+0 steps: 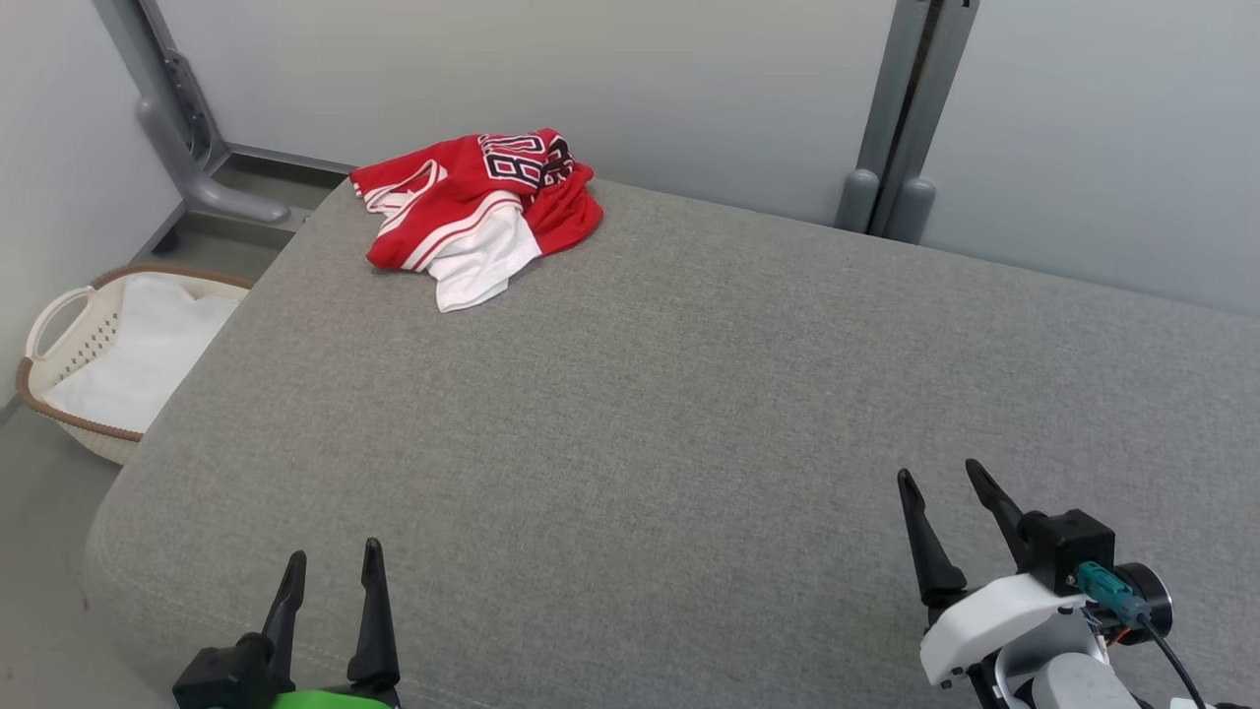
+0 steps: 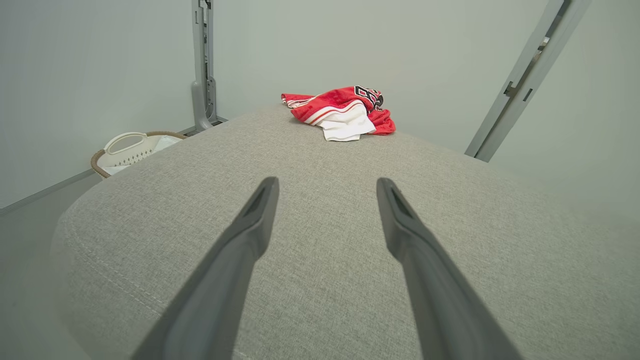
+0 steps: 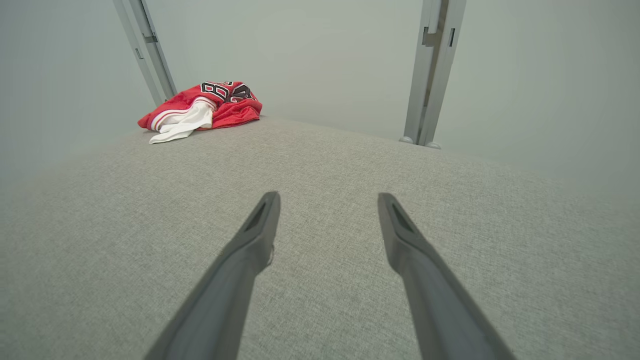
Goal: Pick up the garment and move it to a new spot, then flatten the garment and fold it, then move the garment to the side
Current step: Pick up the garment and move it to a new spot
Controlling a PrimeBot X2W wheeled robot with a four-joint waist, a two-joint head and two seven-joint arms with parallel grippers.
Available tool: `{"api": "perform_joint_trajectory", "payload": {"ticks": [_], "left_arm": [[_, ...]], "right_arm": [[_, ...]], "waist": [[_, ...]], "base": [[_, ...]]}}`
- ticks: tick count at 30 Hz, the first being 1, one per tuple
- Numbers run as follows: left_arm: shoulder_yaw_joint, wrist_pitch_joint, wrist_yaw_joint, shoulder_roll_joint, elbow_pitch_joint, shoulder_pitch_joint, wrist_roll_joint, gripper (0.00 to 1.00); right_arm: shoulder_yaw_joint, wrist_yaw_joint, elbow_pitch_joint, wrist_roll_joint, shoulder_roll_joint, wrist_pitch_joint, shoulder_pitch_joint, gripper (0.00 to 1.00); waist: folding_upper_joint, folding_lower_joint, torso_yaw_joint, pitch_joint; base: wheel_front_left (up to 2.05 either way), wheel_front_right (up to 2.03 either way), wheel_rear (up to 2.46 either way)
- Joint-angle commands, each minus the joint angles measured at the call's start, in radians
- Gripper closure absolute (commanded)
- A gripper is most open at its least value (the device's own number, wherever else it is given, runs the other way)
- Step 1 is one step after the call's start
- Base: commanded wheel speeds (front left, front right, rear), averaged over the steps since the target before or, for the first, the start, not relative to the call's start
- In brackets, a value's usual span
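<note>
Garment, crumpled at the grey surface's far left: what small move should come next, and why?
Likely reach the left hand forward toward the garment. It lies crumpled and untouched at the far left of the grey surface, and the left hand, open and empty like the right hand, sits on that side.

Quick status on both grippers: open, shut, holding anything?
Left gripper: open, holding nothing.
Right gripper: open, holding nothing; the garment lies crumpled at the far end of the grey surface.
</note>
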Motion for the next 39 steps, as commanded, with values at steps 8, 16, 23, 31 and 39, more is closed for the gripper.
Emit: {"api": "perform_joint_trajectory", "payload": {"ticks": [8, 16, 23, 31, 39], "left_arm": [[0.032, 0.000, -0.009, 0.004, -0.028, -0.029, 0.007, 0.00], [0.105, 0.002, -0.022, 0.145, -0.120, -0.239, 0.028, 0.00], [0.144, 0.112, -0.029, 0.296, -0.076, -0.556, -0.045, 0.00], [0.102, 0.229, -0.032, 0.374, 0.189, -0.862, -0.121, 0.00], [0.014, 0.320, -0.033, 0.387, 0.484, -1.031, -0.191, 0.00]], "right_arm": [[-0.006, -0.001, -0.027, -0.022, -0.005, -0.004, -0.014, 0.00], [-0.028, -0.001, -0.083, -0.087, -0.004, -0.004, -0.077, 0.00], [-0.033, -0.001, -0.160, -0.152, -0.005, -0.004, -0.165, 0.00], [-0.035, -0.001, -0.275, -0.235, -0.004, 0.037, -0.225, 0.00], [-0.043, -0.001, -0.414, -0.282, -0.004, 0.091, -0.236, 0.00]], "waist": [[0.0000, 0.0000, -0.014, 0.033], [0.0000, 0.0000, -0.060, 0.136], [0.0000, 0.0000, -0.138, 0.283], [0.0000, 0.0000, -0.216, 0.466], [0.0000, 0.0000, -0.258, 0.605]], "base": [[0.00, 0.00, 0.00], [0.00, 0.00, 0.00], [0.00, 0.00, 0.00], [0.00, 0.00, 0.00], [0.00, 0.00, 0.00]]}}
